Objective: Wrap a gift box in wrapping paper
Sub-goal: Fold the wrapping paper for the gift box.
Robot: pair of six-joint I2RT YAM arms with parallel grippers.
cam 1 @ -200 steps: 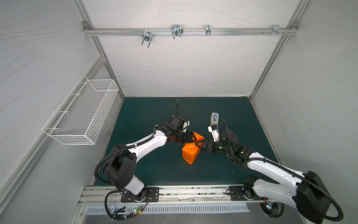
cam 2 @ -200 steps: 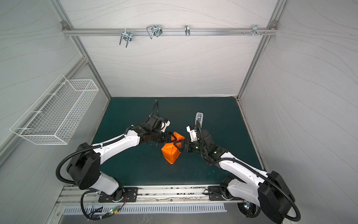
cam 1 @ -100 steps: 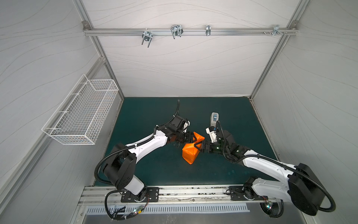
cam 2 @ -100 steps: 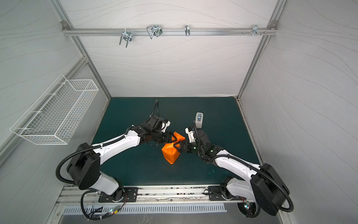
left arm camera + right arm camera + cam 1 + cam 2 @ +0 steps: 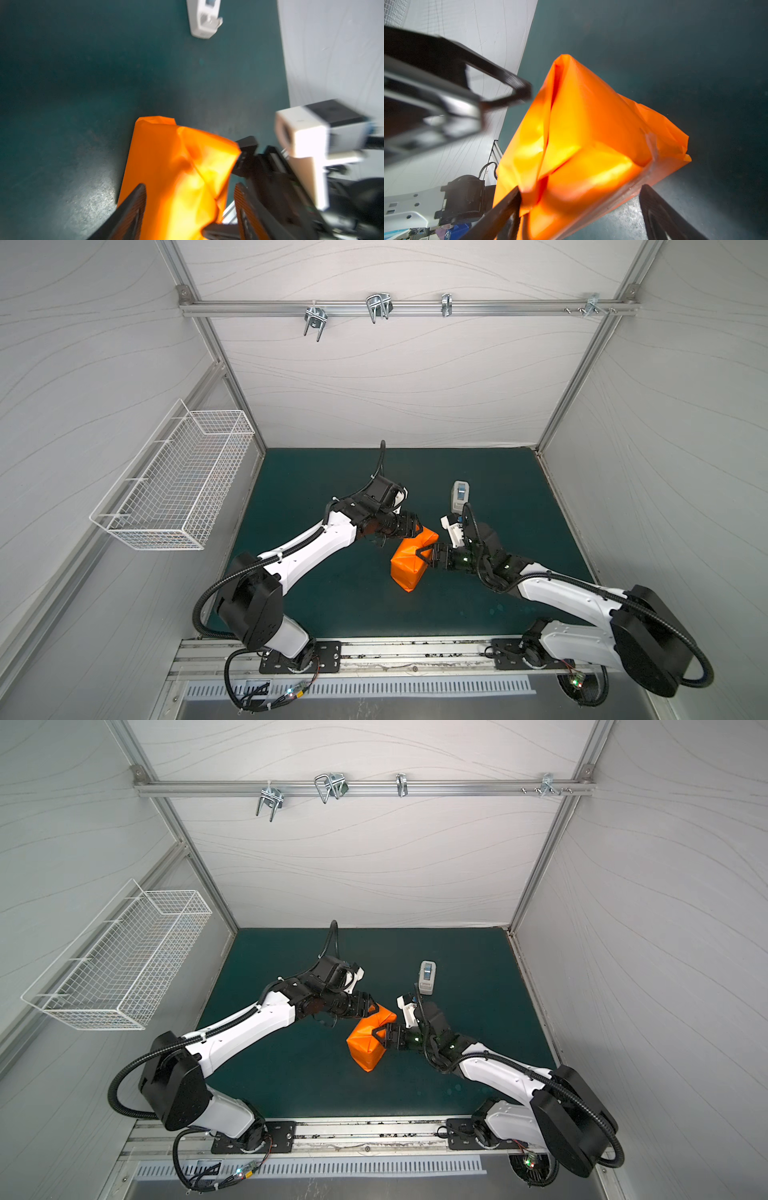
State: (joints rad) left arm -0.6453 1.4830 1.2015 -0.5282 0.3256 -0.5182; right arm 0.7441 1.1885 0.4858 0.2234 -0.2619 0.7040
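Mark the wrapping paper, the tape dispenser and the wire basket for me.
wrapping paper (image 5: 405,568): in a top view, creased upper face.
tape dispenser (image 5: 460,497): in a top view, middle of its white body.
wire basket (image 5: 178,481): in a top view, its white mesh.

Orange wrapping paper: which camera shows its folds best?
The right wrist view: the creased orange wrapping paper fills it, folds clear. The left wrist view shows it blurred; both top views show it small.
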